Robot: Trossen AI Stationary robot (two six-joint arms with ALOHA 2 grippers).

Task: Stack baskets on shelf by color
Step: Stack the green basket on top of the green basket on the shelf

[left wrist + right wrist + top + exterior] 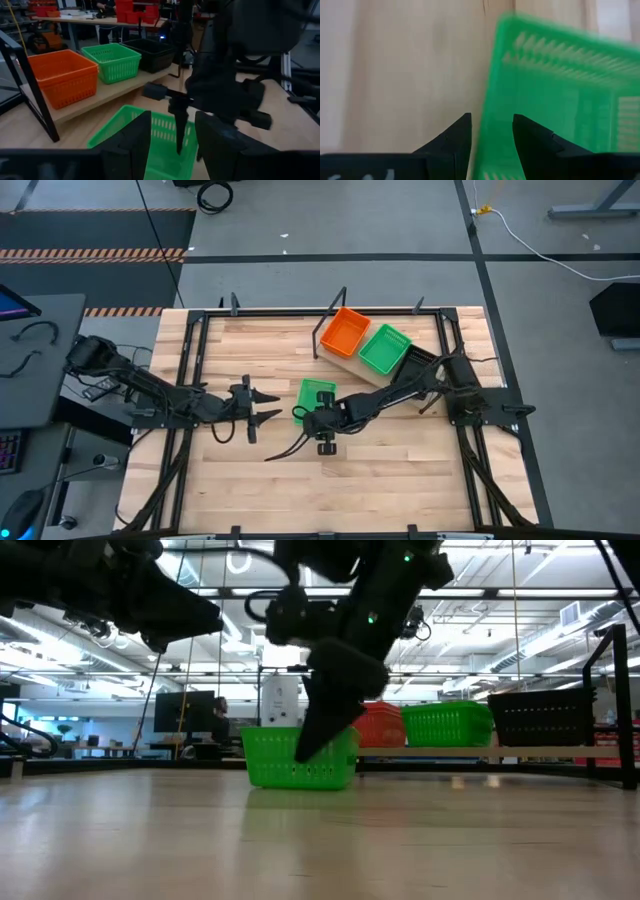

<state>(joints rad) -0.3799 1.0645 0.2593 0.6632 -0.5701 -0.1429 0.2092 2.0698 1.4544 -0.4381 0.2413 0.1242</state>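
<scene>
A loose green basket [317,394] lay on the plank tabletop [400,470] at the centre of the high view, apart from the others. The right gripper [490,132] stood at this basket's near edge; in the right wrist view its fingers straddled one slotted wall, one inside and one outside, with daylight on both sides of the wall, so a firm clamp could not be confirmed. The left gripper [262,406] hung just left of the same basket, its fingers [135,145] parted and holding nothing.

On the pale shelf [352,364], upper centre-right of the high view, sat an orange basket [345,331], a green basket [384,348] and a black basket [418,360], side by side in that order. No brand, label or legible writing was found on any basket, on the shelf or on the arms.
</scene>
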